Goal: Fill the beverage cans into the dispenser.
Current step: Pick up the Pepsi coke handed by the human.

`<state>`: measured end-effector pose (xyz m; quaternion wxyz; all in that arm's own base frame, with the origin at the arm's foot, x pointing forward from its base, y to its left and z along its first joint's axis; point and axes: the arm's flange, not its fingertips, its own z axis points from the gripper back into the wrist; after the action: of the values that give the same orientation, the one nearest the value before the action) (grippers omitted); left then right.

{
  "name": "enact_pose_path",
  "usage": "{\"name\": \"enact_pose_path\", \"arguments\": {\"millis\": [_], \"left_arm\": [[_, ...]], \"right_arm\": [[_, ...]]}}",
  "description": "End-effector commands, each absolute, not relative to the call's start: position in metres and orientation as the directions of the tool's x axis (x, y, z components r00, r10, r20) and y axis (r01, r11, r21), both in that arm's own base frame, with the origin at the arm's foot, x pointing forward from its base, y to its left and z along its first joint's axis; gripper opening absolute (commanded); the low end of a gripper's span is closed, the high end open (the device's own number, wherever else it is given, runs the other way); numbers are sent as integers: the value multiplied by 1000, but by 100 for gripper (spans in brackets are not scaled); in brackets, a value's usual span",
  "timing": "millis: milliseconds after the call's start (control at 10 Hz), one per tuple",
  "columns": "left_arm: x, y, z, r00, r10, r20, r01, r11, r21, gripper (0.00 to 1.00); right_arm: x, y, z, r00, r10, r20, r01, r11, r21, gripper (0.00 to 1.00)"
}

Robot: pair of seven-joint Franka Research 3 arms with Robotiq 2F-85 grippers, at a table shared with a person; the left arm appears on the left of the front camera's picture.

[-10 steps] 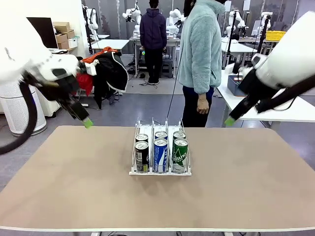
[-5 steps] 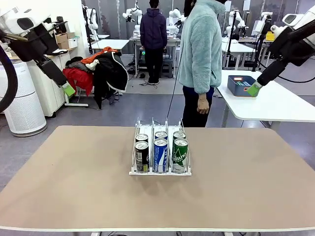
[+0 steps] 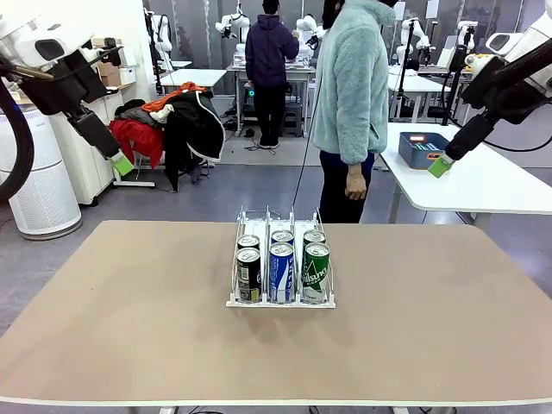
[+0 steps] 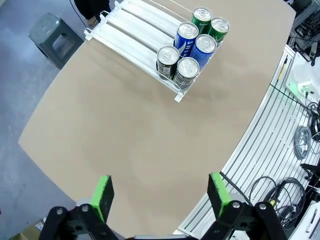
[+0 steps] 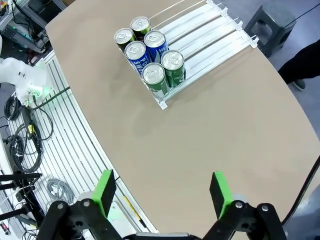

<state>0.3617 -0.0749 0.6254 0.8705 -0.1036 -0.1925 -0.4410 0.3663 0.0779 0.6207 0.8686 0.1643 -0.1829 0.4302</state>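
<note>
The white wire dispenser (image 3: pixel 280 300) stands at the middle of the table and holds several beverage cans in two rows. A black can (image 3: pixel 248 274), a blue-and-white can (image 3: pixel 281 272) and a green can (image 3: pixel 316 272) stand at its front lip. My left gripper (image 3: pixel 122 162) hangs high over the table's far left corner, open and empty. My right gripper (image 3: pixel 441 165) hangs high at the far right, also open and empty. From above, the left gripper (image 4: pixel 160 195) looks down on the cans (image 4: pixel 192 42), and the right gripper (image 5: pixel 163 191) sees the cans (image 5: pixel 147 52) in the dispenser (image 5: pixel 210 27).
A person in a pale fleece jacket (image 3: pixel 352 95) stands at the table's far side, hand at their side. A grey stool (image 4: pixel 50 35) stands on the floor by the far edge. A white side table with a dark blue bin (image 3: pixel 421 148) is at the right.
Both arms have lifted up and swung outward, away from the table, with the grippers staying open. The cans and dispenser have not moved.
</note>
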Motion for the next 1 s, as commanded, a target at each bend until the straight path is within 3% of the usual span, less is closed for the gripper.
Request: {"name": "enact_pose_path", "arguments": {"millis": [0, 200, 500, 800, 900], "left_arm": [[362, -62, 639, 513, -736, 442, 835, 548, -55, 100], [366, -56, 666, 496, -713, 496, 834, 550, -43, 100], [361, -57, 684, 477, -697, 535, 828, 560, -8, 100], [358, -58, 692, 490, -693, 528, 815, 579, 4, 100], [358, -58, 692, 490, -693, 528, 815, 579, 4, 100]], "right_arm": [[373, 66, 639, 474, 707, 525, -867, 478, 140, 100], [381, 45, 676, 349, 716, 605, -922, 378, 85, 100], [380, 28, 705, 240, 765, 598, -951, 308, -12, 100], [387, 27, 708, 297, 730, 615, -917, 398, -29, 100], [381, 27, 712, 260, 768, 586, -938, 346, -37, 100]]}}
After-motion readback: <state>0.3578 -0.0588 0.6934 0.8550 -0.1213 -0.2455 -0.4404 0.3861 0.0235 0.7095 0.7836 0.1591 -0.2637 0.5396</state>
